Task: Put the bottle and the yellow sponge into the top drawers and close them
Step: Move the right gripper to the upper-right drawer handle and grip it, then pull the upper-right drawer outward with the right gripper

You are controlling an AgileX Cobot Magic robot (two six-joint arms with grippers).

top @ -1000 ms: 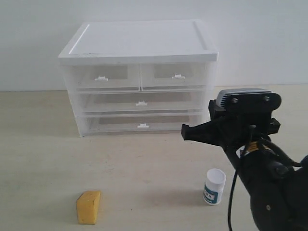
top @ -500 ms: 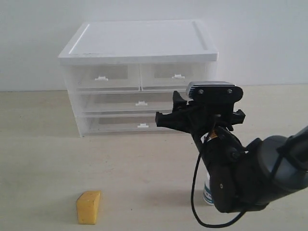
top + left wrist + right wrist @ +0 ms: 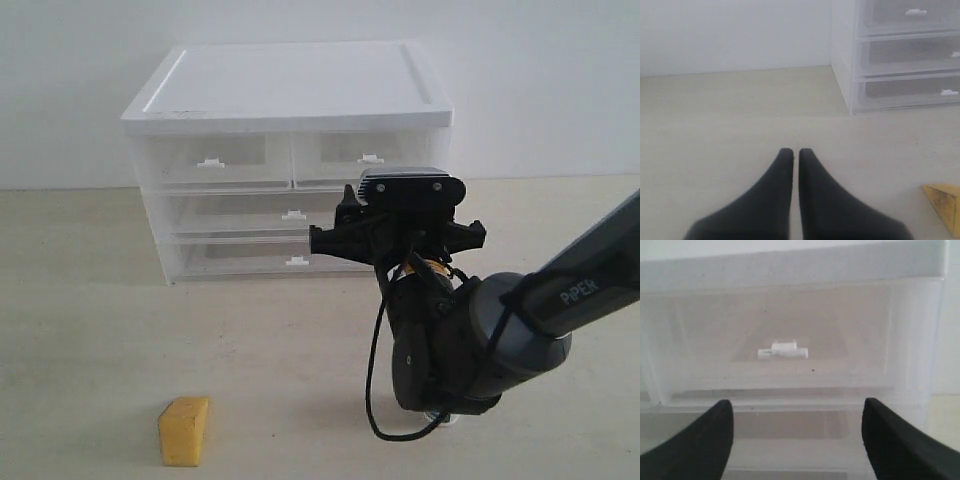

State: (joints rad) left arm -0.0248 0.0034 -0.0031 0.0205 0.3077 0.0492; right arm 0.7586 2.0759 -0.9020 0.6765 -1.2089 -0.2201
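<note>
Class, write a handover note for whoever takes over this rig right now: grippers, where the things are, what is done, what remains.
Left gripper: shut, empty, well above the table, left of the sponge.
Right gripper: open, facing the top right drawer's handle.
Bottle: hidden, probably behind the right arm.
Done: nothing; both top drawers closed.
Left: open drawers, load both items, close.

R arm (image 3: 450, 340) blocks cabinet's (image 3: 290, 90) rt half; table (image 3: 100, 300) round yellow sponge (image 3: 185, 430) open.
</note>
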